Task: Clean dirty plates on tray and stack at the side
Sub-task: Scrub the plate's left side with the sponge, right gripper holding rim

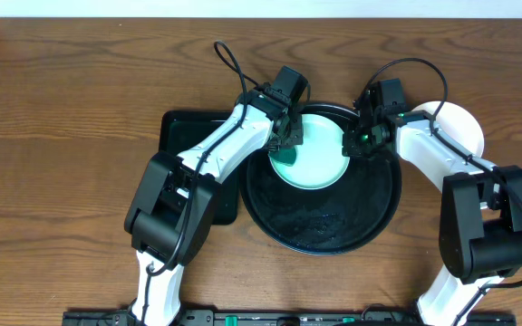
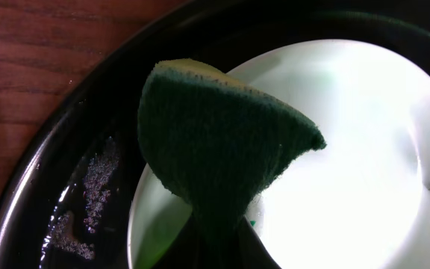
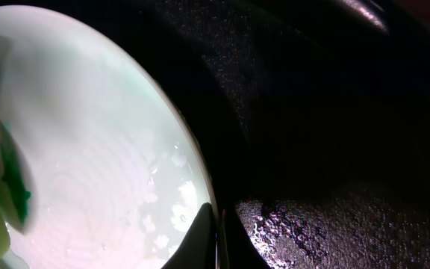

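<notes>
- Left arm [image 1: 220, 145]: elbow bent to the left of the tray [image 1: 324, 222], forearm crossing the tray's far-left rim.
- Left gripper [image 1: 288, 136]: over the tray's far-left part, jaws clamped on a sponge [image 2: 215, 142].
- Right arm [image 1: 438, 154]: elbow bent to the right of the tray, forearm reaching its far-right rim.
- Right gripper [image 1: 363, 140]: just inside the tray's far-right rim, jaws pinched on the edge of a plate [image 1: 320, 154].

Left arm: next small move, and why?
Probably wipe the sponge inward across the plate. The left gripper holds the sponge folded over the plate's left part, the right gripper pinches the opposite rim, steadying it on the tray, and the surface looks wet and streaky.
</notes>
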`<move>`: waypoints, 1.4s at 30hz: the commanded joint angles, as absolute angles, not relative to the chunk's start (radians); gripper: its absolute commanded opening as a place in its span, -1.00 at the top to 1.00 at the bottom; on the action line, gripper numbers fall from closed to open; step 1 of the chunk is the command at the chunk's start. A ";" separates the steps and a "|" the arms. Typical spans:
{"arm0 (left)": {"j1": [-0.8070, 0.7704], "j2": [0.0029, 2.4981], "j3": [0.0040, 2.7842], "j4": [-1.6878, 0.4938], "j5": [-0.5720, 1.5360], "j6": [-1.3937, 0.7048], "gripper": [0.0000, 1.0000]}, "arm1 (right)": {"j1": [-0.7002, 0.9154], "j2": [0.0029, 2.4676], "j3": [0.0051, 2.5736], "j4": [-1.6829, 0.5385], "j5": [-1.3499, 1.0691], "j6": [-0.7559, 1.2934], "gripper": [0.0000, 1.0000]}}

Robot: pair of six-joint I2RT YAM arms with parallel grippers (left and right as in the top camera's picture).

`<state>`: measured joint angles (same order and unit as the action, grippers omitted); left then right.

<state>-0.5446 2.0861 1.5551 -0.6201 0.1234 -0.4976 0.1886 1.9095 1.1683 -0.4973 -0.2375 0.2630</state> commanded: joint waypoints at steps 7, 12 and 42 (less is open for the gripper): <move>-0.543 2.095 1.546 -0.616 0.100 -0.500 0.85 | 0.205 1.917 1.163 -0.493 -0.229 0.264 0.97; -0.543 2.115 1.546 -0.615 0.100 -0.500 0.86 | 0.205 1.917 1.163 -0.493 -0.229 0.264 0.97; -0.561 2.249 1.546 -0.607 0.338 -0.500 0.85 | 0.205 1.917 1.163 -0.493 -0.229 0.264 0.97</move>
<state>-0.5335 2.1601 1.5734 -0.5922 0.2188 -0.4973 0.1886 1.9095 1.1683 -0.4969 -0.2363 0.2630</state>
